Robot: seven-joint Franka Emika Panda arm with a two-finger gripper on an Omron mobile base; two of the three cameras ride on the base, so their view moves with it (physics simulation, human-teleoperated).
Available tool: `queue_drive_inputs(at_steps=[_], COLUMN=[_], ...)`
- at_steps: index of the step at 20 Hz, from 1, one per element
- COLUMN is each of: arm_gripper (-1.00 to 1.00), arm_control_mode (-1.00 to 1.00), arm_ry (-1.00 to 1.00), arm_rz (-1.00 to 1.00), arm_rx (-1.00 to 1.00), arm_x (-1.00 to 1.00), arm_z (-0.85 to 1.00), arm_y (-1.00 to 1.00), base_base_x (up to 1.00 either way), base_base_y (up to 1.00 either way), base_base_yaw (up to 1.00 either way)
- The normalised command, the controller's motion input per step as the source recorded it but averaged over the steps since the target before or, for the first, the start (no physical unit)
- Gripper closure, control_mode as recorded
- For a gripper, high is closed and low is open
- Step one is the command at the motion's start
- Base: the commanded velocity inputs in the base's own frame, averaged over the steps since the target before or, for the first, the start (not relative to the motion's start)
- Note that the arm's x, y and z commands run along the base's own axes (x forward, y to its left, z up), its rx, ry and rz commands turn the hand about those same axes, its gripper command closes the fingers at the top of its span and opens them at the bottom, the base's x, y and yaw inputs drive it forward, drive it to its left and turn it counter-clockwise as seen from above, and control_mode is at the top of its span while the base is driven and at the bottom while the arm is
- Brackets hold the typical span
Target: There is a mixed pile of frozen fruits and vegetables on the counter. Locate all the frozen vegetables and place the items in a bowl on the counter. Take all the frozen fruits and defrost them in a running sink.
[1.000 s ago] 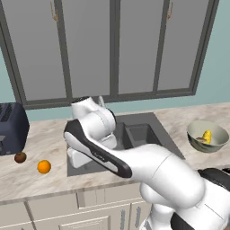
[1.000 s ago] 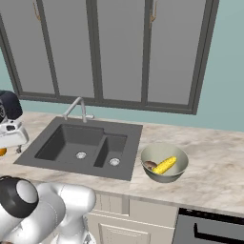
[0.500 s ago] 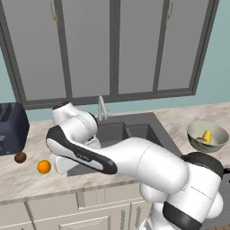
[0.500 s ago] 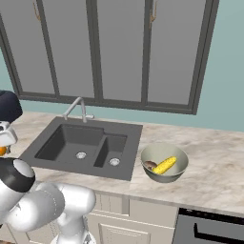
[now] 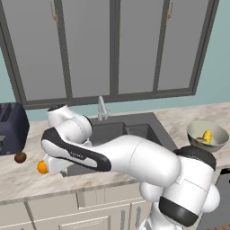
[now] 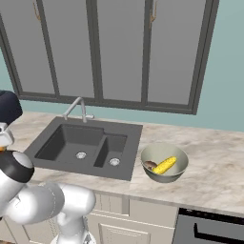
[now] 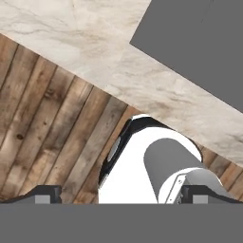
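- Arm had swung further left over the last second, from above the sink [image 5: 130,134] toward the left bench [image 5: 27,177], now hanging over the fruits.
- End effector [image 7: 118,197] spread wide, holding nothing; hand view looked down past the bench edge to wooden floor [image 7: 52,137].
- Orange ball [image 5: 42,167] sat on the bench, touching or just beside the arm's wrist; dark brown fruit [image 5: 19,157] just left of it, near the toaster [image 5: 11,128].
- Corn cob [image 6: 165,165] and mushroom [image 6: 149,165] lay in the bowl [image 6: 164,163], right of the sink, so the vegetables looked done.
- Judged step: reaching for a fruit, probably the orange; both fruits not yet in the sink.
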Motion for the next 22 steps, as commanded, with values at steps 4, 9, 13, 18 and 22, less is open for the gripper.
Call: queue_drive_inputs(at_steps=[4,9,13,18,22], arm_gripper=[-1.0,-1.0,-1.0,-1.0,-1.0], arm_control_mode=[-1.0,-1.0,-1.0,-1.0,-1.0], arm_ry=[0.03,0.03,0.01,0.0,-0.01], arm_rz=[0.01,0.0,0.0,-0.02,-0.05], arm_rx=[-0.08,-0.02,0.0,0.0,0.0], arm_x=[0.17,0.23,0.26,0.24,0.29], arm_z=[0.1,-0.05,-0.11,-0.07,-0.09], arm_y=[0.41,0.36,0.32,0.24,0.2], base_base_x=[0.0,0.0,0.0,0.0,0.0], base_base_y=[0.0,0.0,0.0,0.0,0.0], base_base_yaw=[0.0,0.0,0.0,0.0,0.0])
